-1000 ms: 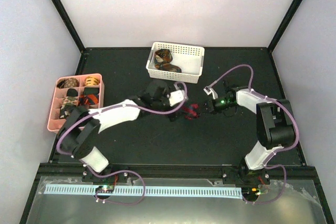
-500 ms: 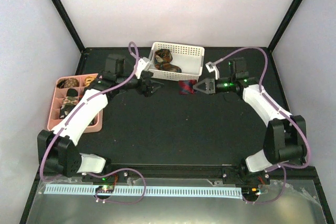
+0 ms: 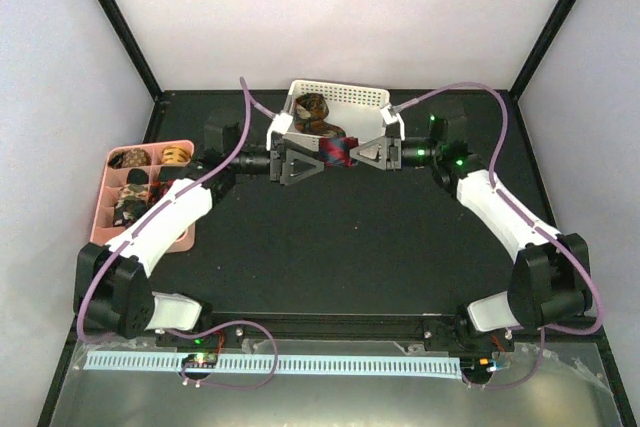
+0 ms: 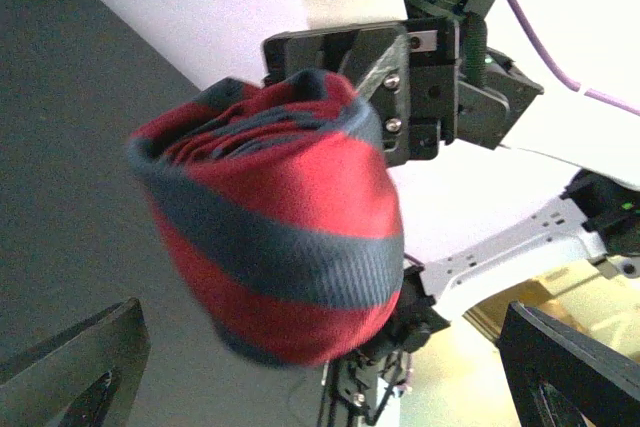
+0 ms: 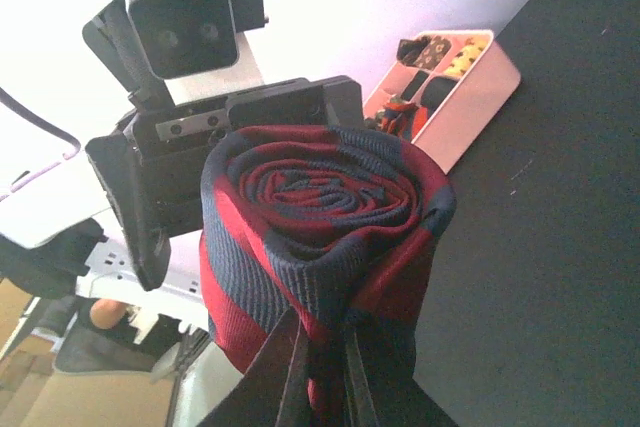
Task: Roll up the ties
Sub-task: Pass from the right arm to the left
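Aloft above the black counter (image 3: 330,247), a rolled red fabric necktie with dark stripes (image 3: 338,154) sits clamped in the right end effector (image 3: 356,152), just in front of a white plastic basket (image 3: 365,99). Facing it, the left end effector (image 3: 315,159) gapes wide, its fingers (image 4: 75,367) flanking the roll without gripping.

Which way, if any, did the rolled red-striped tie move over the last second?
Yes. The rolled red-striped tie moved from mid-table away from the arms and slightly left, to just in front of the white basket, held in the right gripper.
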